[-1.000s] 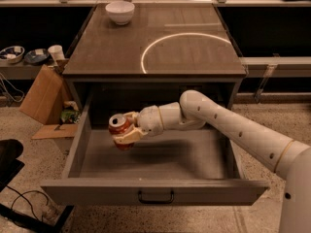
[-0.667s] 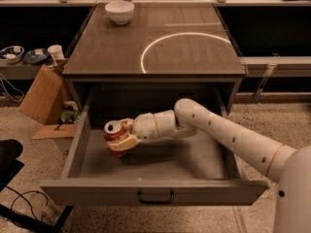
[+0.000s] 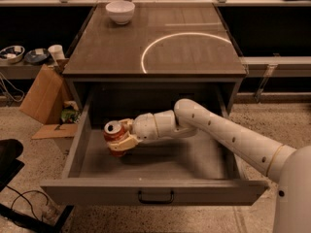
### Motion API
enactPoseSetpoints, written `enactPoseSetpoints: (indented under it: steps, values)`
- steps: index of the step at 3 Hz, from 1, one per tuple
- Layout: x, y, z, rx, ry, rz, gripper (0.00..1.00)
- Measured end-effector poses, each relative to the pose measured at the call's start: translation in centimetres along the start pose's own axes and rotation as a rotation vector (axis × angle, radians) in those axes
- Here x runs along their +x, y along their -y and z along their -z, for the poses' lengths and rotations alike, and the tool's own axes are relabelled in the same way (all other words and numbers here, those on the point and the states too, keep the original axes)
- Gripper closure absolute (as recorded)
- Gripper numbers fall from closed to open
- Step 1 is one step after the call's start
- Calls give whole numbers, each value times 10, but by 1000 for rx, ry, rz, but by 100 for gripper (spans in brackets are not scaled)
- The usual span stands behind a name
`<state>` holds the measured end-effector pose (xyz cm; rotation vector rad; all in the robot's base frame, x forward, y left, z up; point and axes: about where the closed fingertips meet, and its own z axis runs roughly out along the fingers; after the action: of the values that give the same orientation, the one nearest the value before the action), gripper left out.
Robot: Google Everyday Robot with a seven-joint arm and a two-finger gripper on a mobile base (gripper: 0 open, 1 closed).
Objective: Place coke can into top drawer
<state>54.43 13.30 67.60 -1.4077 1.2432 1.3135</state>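
The top drawer (image 3: 155, 191) of the grey cabinet stands pulled wide open, its flat front panel and small black handle (image 3: 156, 198) towards me. My white arm reaches from the right down into the drawer. My gripper (image 3: 120, 141) is opening around the coke can (image 3: 113, 132), a red can with a silver top, which is upright in the left part of the drawer, low over or on the drawer floor; I cannot tell which.
A white bowl (image 3: 120, 11) sits at the back left of the cabinet top (image 3: 155, 42). A cardboard box (image 3: 43, 98) leans on the floor left of the cabinet. A black object (image 3: 9, 161) and cables lie at the lower left.
My gripper with the coke can has moved left and lower inside the drawer. The drawer has not moved.
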Motion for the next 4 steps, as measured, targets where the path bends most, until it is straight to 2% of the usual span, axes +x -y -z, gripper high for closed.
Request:
enactPoseSetpoints:
  steps: [2,3,4]
  values:
    - [0,0,0,0,0,0,12]
    - [0,0,0,0,0,0,0]
    - [0,0,0,0,0,0,0]
